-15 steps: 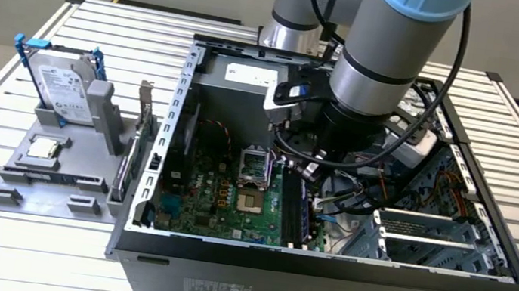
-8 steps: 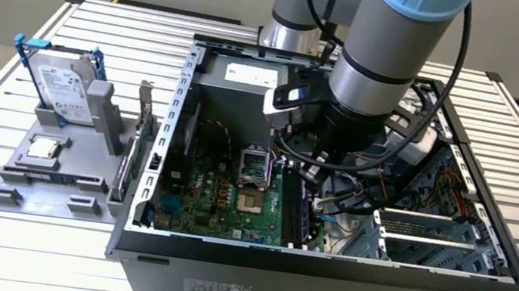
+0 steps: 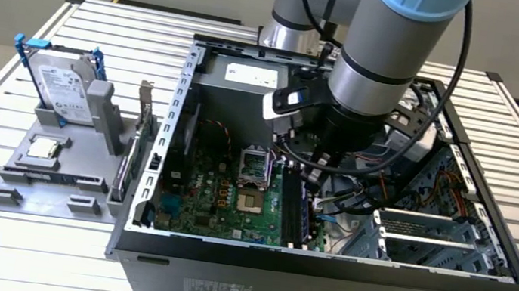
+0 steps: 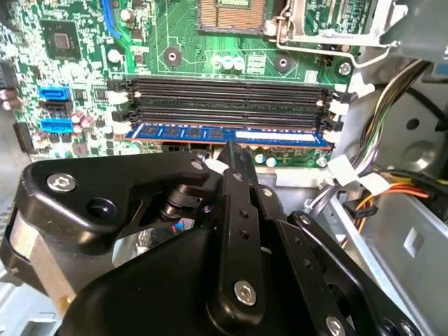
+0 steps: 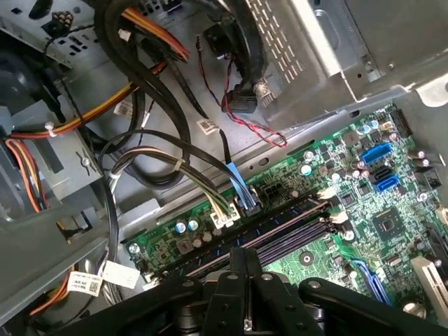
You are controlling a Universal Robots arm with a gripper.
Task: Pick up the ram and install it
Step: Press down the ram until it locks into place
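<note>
The claw [image 4: 234,155] is down inside the case [image 3: 145,198], fingers pressed together at the top edge of the ram [image 4: 227,133] near its middle, as far as the second wrist view lets me judge. The ram is standing on edge in the slot nearest the claw, right alongside the empty black slots [image 4: 224,98], with the white latches [image 4: 334,105] at the ends. I can't tell if it's fully seated or just resting in the slot mouth, and the latches at the ram's own ends look like they aren't snapped over it yet, though that's a guess. What could go wrong, in my opinion: if the stick is a bit crooked or the notch isn't lined up, pushing down would jam one end and leave the other riding high, or stress the board [image 4: 63,42]. Pushing at a single point means it can rock lengthwise too. Also the cables [image 5: 210,182] run just beside the slots in the first wrist view, so the arm [image 3: 383,64] could snag one.
</note>
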